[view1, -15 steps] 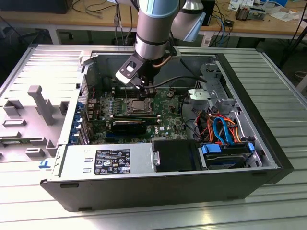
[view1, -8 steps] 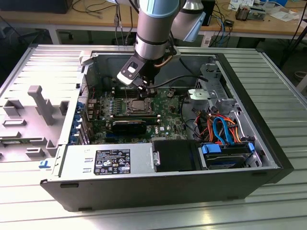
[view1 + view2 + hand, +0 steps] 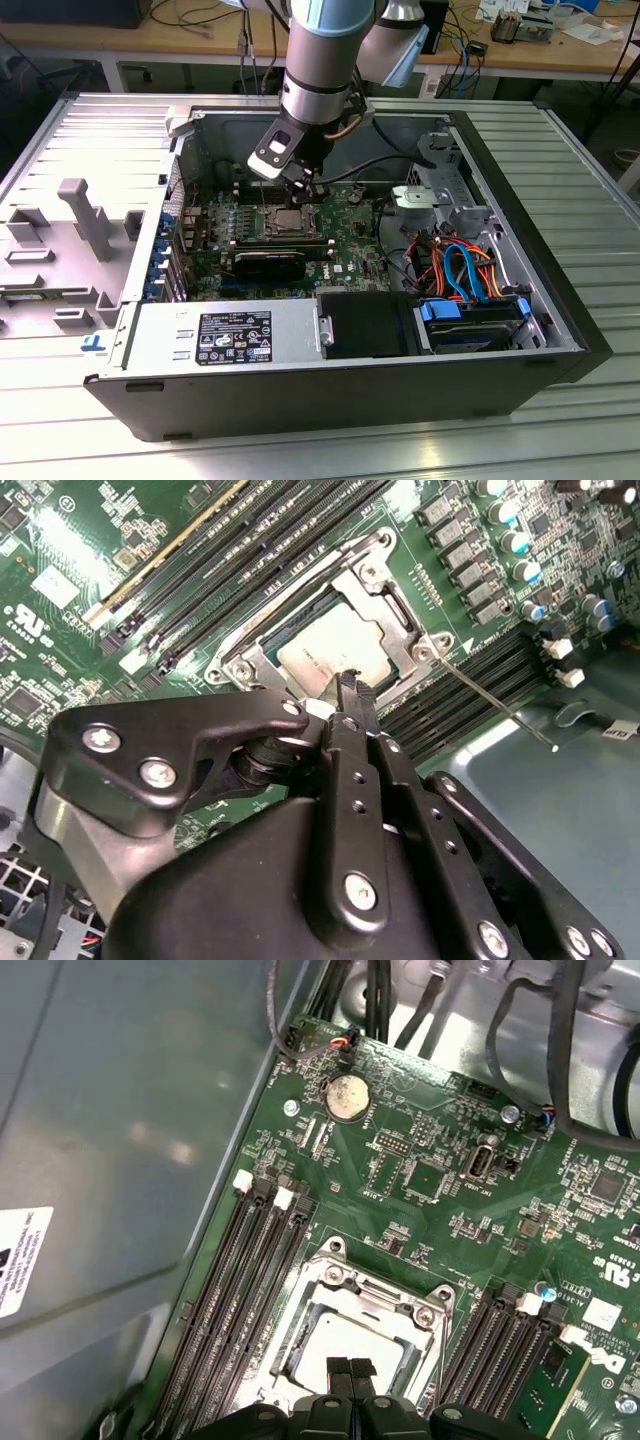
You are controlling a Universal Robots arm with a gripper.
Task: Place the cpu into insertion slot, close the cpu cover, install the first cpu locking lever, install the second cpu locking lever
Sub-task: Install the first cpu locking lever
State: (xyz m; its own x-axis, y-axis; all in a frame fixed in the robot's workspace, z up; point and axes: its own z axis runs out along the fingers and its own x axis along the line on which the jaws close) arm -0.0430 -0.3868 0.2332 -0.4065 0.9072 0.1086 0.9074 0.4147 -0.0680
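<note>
The cpu [image 3: 330, 652], a silver-grey square, lies in the insertion slot [image 3: 290, 222] on the green board. The cpu cover [image 3: 378, 588], a silver frame plate, lies flat around it, with the chip top showing through its window. One thin locking lever [image 3: 497, 704] sticks out from the socket corner over the black memory slots. My gripper [image 3: 303, 190] hangs just above the socket, its two black fingertips [image 3: 340, 1370] pressed together and holding nothing. In the first wrist view the cpu [image 3: 330, 1338] and cover [image 3: 385, 1300] sit right beyond the tips.
Long black memory slots [image 3: 240, 1290] flank the socket on both sides. A black fan shroud [image 3: 270, 265] lies in front of it. The power supply [image 3: 220, 340], a drive with coloured cables [image 3: 470, 300] and the case walls [image 3: 180, 170] hem the board in.
</note>
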